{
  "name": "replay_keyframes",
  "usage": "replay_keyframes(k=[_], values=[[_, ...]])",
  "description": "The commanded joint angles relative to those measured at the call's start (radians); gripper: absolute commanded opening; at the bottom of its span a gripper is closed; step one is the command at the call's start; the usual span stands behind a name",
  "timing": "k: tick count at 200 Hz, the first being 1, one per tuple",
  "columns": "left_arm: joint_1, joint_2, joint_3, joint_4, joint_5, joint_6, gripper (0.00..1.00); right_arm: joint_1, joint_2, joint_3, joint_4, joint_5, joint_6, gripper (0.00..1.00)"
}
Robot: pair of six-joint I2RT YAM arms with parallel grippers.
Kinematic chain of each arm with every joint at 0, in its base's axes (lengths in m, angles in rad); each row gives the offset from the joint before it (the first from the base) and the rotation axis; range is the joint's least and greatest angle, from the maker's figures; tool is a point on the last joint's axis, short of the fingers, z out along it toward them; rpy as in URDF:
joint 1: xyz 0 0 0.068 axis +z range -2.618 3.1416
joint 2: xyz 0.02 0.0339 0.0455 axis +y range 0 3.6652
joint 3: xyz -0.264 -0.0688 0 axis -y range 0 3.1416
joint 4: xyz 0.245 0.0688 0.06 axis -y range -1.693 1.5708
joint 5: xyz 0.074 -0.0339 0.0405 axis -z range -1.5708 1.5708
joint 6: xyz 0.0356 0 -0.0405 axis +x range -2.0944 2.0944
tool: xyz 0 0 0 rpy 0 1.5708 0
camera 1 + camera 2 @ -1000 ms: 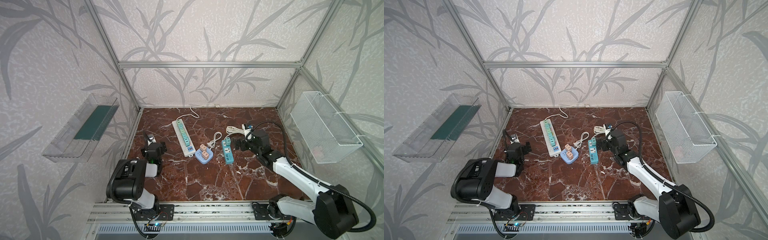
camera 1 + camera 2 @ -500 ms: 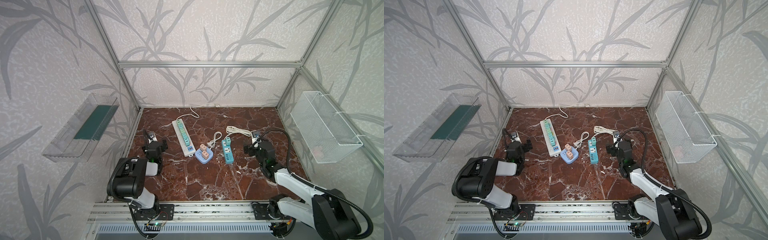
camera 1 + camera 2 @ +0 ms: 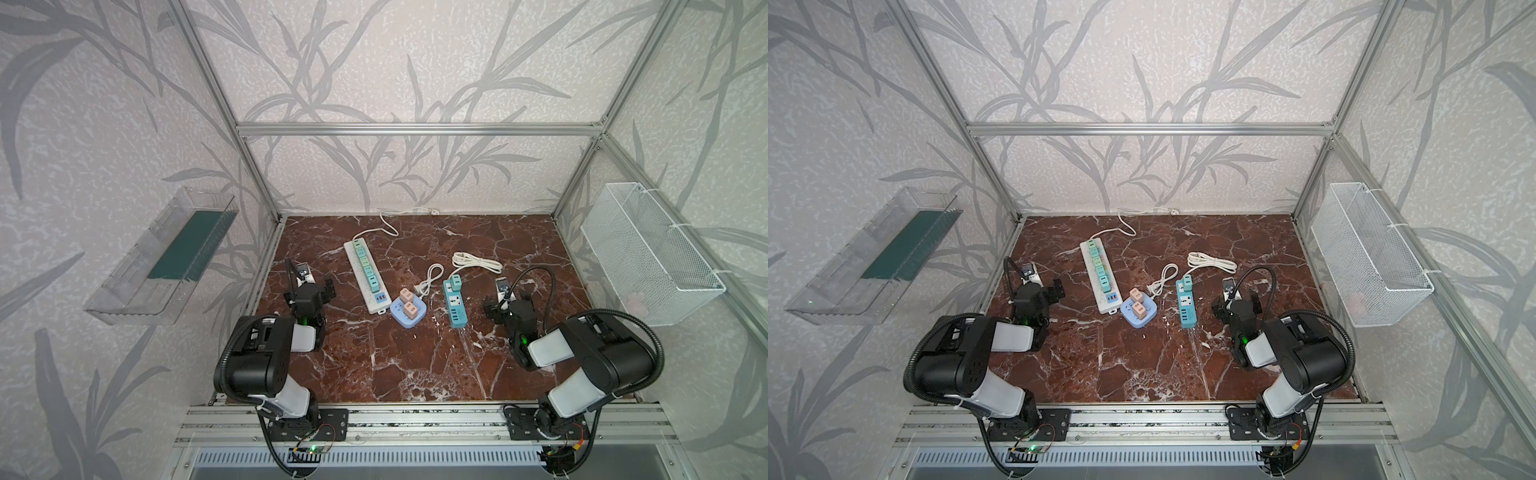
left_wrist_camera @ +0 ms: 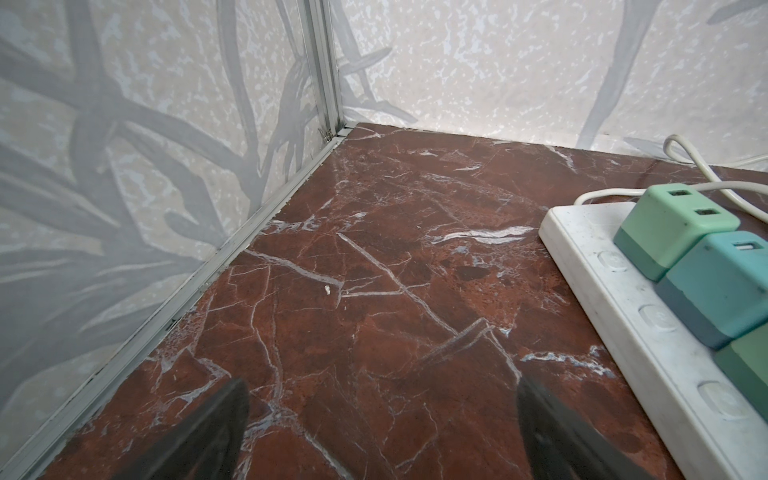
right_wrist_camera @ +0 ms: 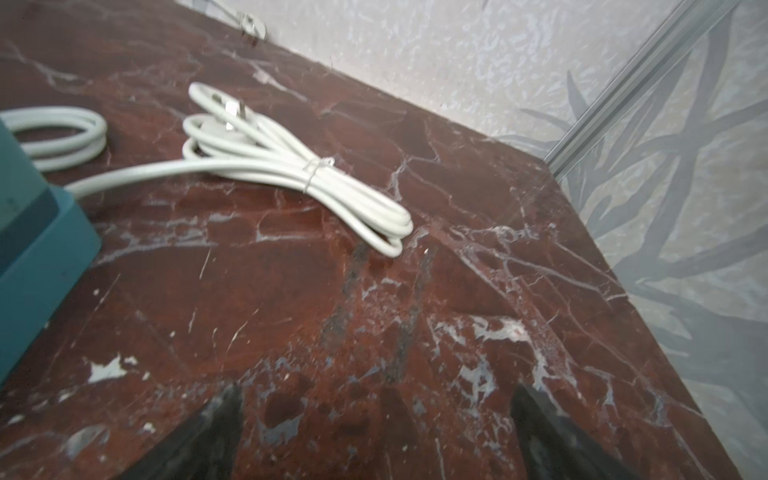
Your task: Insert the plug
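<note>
Listing the contents of both top views first.
- My left end effector (image 3: 309,291) (image 3: 1039,292): jaws wide apart with nothing between them, low over the left side of the marbled surface (image 3: 415,365) (image 3: 1142,365).
- My right end effector (image 3: 508,303) (image 3: 1235,304): jaws equally wide and empty, on the right side, near the teal power strip (image 3: 456,305) (image 3: 1185,307) but apart from it.
- Green plug (image 3: 456,283) (image 3: 1187,282): seated on the far end of the teal power strip.
- Bundled white cord (image 3: 478,262) (image 3: 1212,262): lying just behind the teal power strip and leading to its far end.
- Blue socket block (image 3: 408,318) (image 3: 1138,319): at the centre, with two pink plugs (image 3: 411,309) (image 3: 1139,309) standing in it.
- White power strip (image 3: 365,291) (image 3: 1102,297): left of centre, with a row of cube adapters (image 3: 365,266) (image 3: 1099,266) along its top.
- Wire basket (image 3: 648,253) (image 3: 1370,257): on the right wall.
- Clear tray (image 3: 162,257) (image 3: 872,257): on the left wall.

Left wrist view.
- My fingers (image 4: 224,419): spread to either edge, with bare surface (image 4: 374,249) between them.
- White power strip (image 4: 623,316): at one side, with a green cube adapter (image 4: 673,228) and a teal cube adapter (image 4: 723,286) touching side by side at its end. Its cord rises behind them.

Right wrist view, slightly blurred.
- My fingers (image 5: 216,419): spread wide, with only surface (image 5: 457,291) between them.
- Bundled white cord (image 5: 299,174): ahead of the fingers, cinched at its middle by a thin tie.
- Teal power strip (image 5: 37,257): one corner shows at the edge.
</note>
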Motion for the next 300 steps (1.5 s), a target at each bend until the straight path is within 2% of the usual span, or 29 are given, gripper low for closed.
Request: replay_keyframes(k=[1,23,55,62,69,95,300], values=[[0.002,0.009,0.005,0.029,0.003,0.015,0.99,-0.005,-0.001,-0.006,0.202,0.035,0.014,0.99],[0.002,0.008,0.005,0.028,0.003,0.015,0.99,-0.013,-0.009,0.014,0.148,0.019,0.017,0.99],[0.003,0.009,0.005,0.029,0.004,0.015,0.99,-0.107,-0.035,0.156,-0.199,-0.139,0.105,0.99],[0.002,0.009,0.005,0.029,0.002,0.014,0.99,-0.139,-0.018,0.152,-0.161,-0.183,0.123,0.99],[0.001,0.009,0.005,0.027,0.004,0.015,0.99,-0.146,-0.026,0.154,-0.19,-0.134,0.157,0.99],[0.001,0.009,0.005,0.027,0.003,0.014,0.99,-0.153,-0.028,0.143,-0.167,-0.123,0.169,0.99],[0.001,0.009,0.005,0.028,0.003,0.016,0.99,-0.137,-0.022,0.15,-0.169,-0.11,0.148,0.99]])
